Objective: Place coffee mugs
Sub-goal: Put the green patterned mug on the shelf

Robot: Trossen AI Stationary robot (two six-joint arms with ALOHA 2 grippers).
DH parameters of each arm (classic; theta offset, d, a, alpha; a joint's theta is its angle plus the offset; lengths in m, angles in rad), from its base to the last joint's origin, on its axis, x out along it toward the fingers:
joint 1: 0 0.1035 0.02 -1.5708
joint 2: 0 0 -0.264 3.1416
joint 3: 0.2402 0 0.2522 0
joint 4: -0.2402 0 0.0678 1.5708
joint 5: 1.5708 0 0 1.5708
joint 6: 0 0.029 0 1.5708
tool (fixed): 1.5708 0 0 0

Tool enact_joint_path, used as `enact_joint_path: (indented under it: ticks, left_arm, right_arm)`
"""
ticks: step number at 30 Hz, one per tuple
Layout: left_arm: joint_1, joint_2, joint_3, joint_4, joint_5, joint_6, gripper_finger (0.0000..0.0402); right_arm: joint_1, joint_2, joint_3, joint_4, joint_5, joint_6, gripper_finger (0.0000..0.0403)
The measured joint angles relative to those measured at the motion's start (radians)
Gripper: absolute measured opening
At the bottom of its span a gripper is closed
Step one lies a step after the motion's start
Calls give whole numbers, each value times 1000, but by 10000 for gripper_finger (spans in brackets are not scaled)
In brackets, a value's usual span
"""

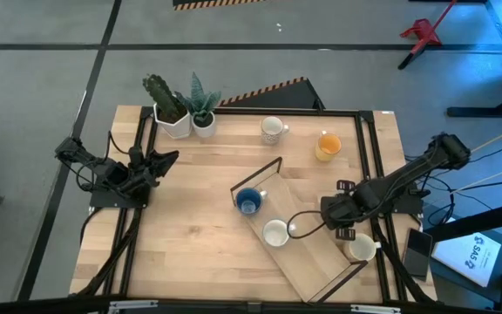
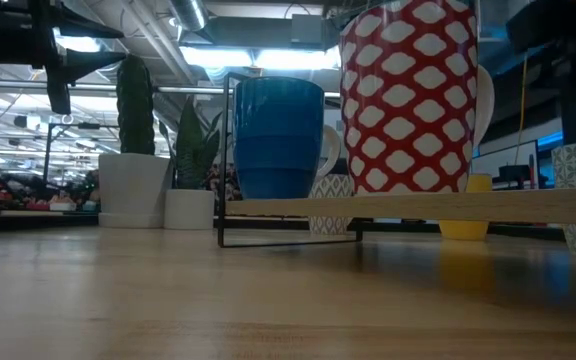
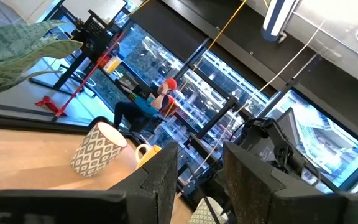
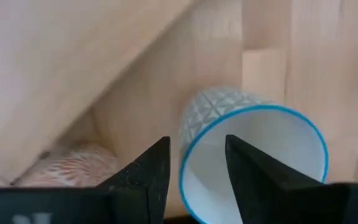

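The right gripper (image 1: 349, 228), fingers spread, straddles the rim of a blue-rimmed mug (image 4: 253, 155) beside the wooden tray (image 1: 321, 253). The left gripper (image 1: 166, 160) waits, slightly parted, near the plants (image 1: 179, 109).

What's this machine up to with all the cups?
The robot is setting coffee mugs on a wooden rack on the table. The blue mug and a red-patterned mug already stand on it. The right gripper hangs with open fingers over the rim of a blue-rimmed mug beside the rack. The left gripper waits open at the table's left edge. Two more mugs sit toward the back of the table.
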Motion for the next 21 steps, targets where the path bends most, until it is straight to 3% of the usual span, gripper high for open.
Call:
enact_joint_path:
  ticks: [13, 15, 19, 21]
  left_arm:
    - [0, 0, 0, 0, 0, 2, 121]
    - [0, 0, 0, 0, -3, 5, 121]
    - [0, 0, 0, 0, -20, 5, 121]
    - [0, 0, 0, 0, -23, 14, 121]
  right_arm:
    - [0, 8, -67, 68, -30, -2, 137]
    - [0, 9, -68, 60, -26, -2, 112]
    - [0, 8, -68, 47, -36, -4, 19]
    - [0, 9, -68, 58, -21, -7, 15]
